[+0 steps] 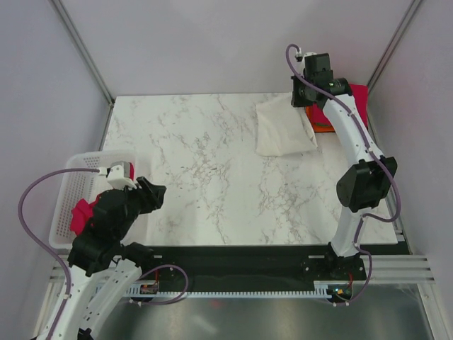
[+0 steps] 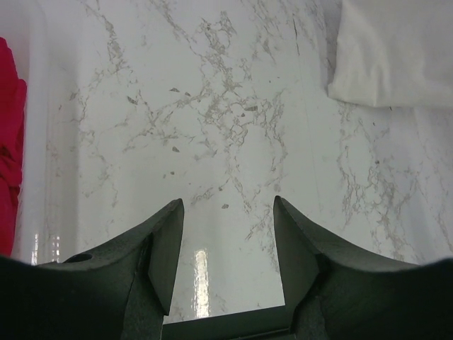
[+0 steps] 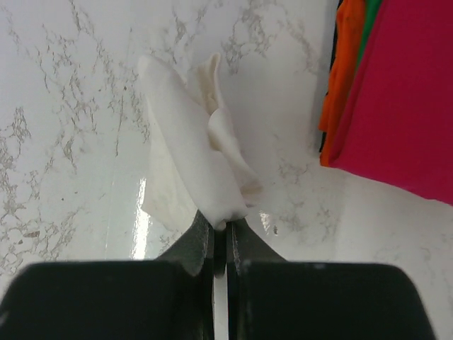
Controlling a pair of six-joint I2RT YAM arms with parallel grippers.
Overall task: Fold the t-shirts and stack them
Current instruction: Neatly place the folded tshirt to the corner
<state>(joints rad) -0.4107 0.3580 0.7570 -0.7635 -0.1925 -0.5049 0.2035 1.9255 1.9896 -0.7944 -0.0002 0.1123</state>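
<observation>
A folded white t-shirt (image 1: 283, 127) hangs over the marble table at the back right; no print shows. My right gripper (image 3: 225, 223) is shut on an edge of the white t-shirt (image 3: 187, 163) and holds it above the table. In the top view the right gripper (image 1: 306, 99) is at the shirt's far right corner. A stack of magenta, orange and green t-shirts (image 3: 386, 99) lies to its right, also in the top view (image 1: 340, 113). My left gripper (image 2: 226, 212) is open and empty over bare table at the near left (image 1: 157, 195). The white t-shirt shows far off in the left wrist view (image 2: 396, 53).
A white plastic lattice basket (image 1: 65, 185) stands at the table's left edge with a magenta t-shirt (image 1: 81, 216) in it, seen as red cloth in the left wrist view (image 2: 8, 142). Grey walls and metal frame posts enclose the table.
</observation>
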